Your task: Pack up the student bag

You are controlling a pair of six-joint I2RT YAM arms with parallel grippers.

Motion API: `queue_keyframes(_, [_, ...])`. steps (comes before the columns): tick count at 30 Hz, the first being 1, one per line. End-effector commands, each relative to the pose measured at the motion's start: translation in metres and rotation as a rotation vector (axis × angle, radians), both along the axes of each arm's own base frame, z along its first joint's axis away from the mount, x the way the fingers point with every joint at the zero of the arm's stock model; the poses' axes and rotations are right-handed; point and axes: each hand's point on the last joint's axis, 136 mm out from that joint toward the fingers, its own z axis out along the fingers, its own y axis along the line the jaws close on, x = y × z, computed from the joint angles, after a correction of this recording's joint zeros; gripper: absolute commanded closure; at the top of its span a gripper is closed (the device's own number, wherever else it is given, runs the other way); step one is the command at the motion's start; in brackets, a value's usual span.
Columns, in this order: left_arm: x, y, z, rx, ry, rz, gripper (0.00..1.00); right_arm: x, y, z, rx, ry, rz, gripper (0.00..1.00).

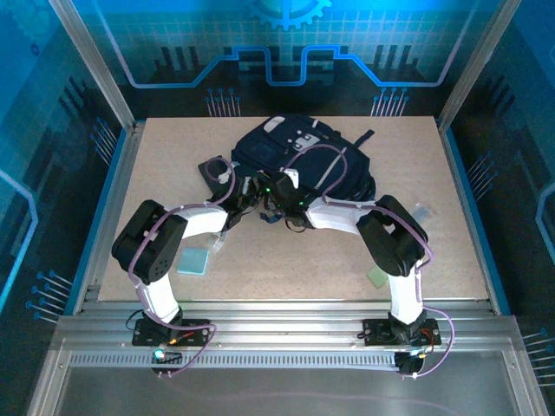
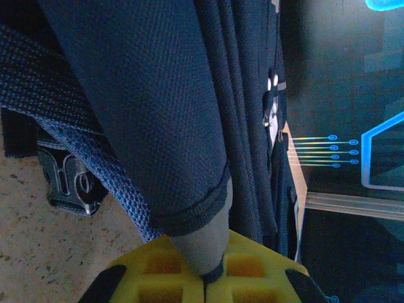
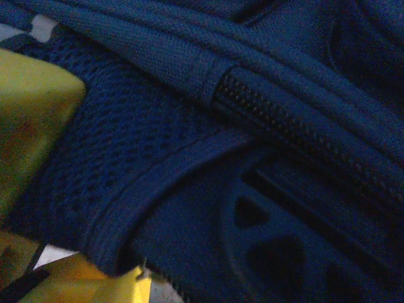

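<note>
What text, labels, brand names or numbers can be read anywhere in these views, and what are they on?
None readable.
Grey patch on the student bag: any marking is too small to read.
Plastic buckle: moulded shapes, no legible letters.
Backdrop gear graphic: a symbol, no words.

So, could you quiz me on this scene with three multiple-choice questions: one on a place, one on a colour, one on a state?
1. Where does the backpack lie on the table? A near edge B far middle C right corner
2. What colour are the left fingers? A yellow B red C white
3. Those fingers are: A wide open B shut on backpack fabric C holding a pen
B, it sits centred toward the back; A, yellow shows in the left wrist view; B, they pinch a fabric fold.
</note>
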Motion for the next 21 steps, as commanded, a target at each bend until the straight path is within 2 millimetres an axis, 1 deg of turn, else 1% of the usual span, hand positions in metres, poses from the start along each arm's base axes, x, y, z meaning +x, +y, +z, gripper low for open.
queue_keyframes(1, [-0.012,-0.028,0.047,-0.089,-0.101,-0.081,1.00,0.040,0.003,0.035,0.044,-0.178,-0.082,0.62])
queue_keyframes(4, [-0.013,-0.024,0.048,-0.078,-0.104,-0.072,1.00,0.041,0.000,0.039,0.062,-0.192,-0.078,0.77])
queue_keyframes(7, [-0.010,-0.021,0.047,-0.068,-0.107,-0.063,1.00,0.037,-0.003,0.043,0.078,-0.194,-0.040,0.98])
queue_keyframes(8, [-0.009,-0.021,0.047,-0.069,-0.106,-0.062,1.00,0.036,-0.005,0.045,0.080,-0.192,-0.025,1.00])
queue_keyframes(13, [0.005,-0.007,0.044,-0.042,-0.111,-0.045,1.00,0.019,-0.015,0.048,0.108,-0.148,0.095,1.00])
queue_keyframes(19, [0.021,0.007,0.043,0.002,-0.124,-0.039,1.00,-0.003,-0.039,0.036,0.141,0.016,0.180,1.00])
queue_keyframes(21, [0.025,0.010,0.040,0.023,-0.122,-0.043,1.00,-0.011,-0.049,0.030,0.145,0.063,0.193,1.00])
